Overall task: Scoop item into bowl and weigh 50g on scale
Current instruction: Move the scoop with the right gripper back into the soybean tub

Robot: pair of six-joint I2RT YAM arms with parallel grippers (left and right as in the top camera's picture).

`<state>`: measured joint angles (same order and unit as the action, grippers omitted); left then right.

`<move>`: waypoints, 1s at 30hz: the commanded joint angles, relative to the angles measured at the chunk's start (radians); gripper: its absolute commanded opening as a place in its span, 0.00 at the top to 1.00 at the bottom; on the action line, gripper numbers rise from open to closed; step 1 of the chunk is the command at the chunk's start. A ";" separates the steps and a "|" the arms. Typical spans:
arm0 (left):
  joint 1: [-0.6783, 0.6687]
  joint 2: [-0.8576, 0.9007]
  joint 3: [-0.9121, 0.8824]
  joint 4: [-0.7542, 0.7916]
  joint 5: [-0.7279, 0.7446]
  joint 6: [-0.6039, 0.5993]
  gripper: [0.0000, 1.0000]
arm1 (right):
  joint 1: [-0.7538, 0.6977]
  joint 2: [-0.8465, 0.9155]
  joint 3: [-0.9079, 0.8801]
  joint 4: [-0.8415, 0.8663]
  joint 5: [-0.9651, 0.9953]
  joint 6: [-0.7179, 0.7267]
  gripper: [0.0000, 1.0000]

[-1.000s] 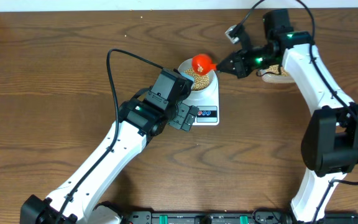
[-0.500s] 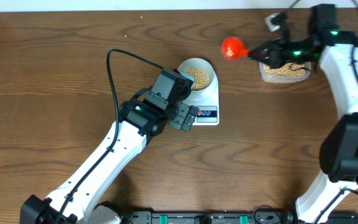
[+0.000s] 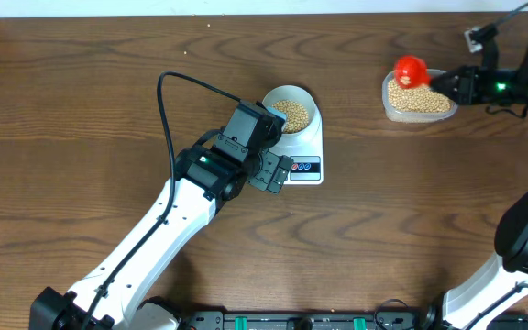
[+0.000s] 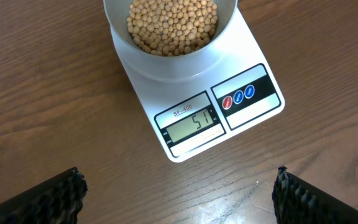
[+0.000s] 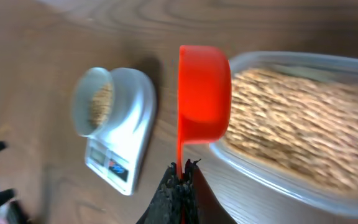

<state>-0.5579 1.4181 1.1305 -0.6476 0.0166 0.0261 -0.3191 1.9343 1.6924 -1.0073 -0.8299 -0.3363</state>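
Dark wood bench [image 3: 71,101]. White scale [image 3: 308,151] approx mid-bench, nearer far edge. Clear tub [image 3: 418,117], prob. plastic, towards far-right corner.

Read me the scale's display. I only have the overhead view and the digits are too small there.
Observer: The left wrist view shows the display reading 51.
Operator: Check the left gripper.
Observer: The left gripper is open and empty, its fingers apart from the scale.
Operator: Confirm the right grip.
Observer: The right gripper is shut on the handle of the red scoop.
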 commanded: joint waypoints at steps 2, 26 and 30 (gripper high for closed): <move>0.003 0.001 0.003 -0.003 -0.003 -0.002 0.02 | -0.007 -0.024 0.008 -0.004 0.158 0.002 0.99; 0.003 0.001 0.003 -0.003 -0.003 -0.002 0.02 | 0.261 -0.095 0.008 0.017 0.944 0.037 0.99; 0.003 0.001 0.003 -0.003 -0.003 -0.002 0.02 | 0.296 -0.095 0.008 0.021 1.019 0.037 0.99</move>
<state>-0.5579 1.4181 1.1305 -0.6479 0.0166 0.0261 -0.0486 1.8603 1.6924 -0.9897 0.0509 -0.3134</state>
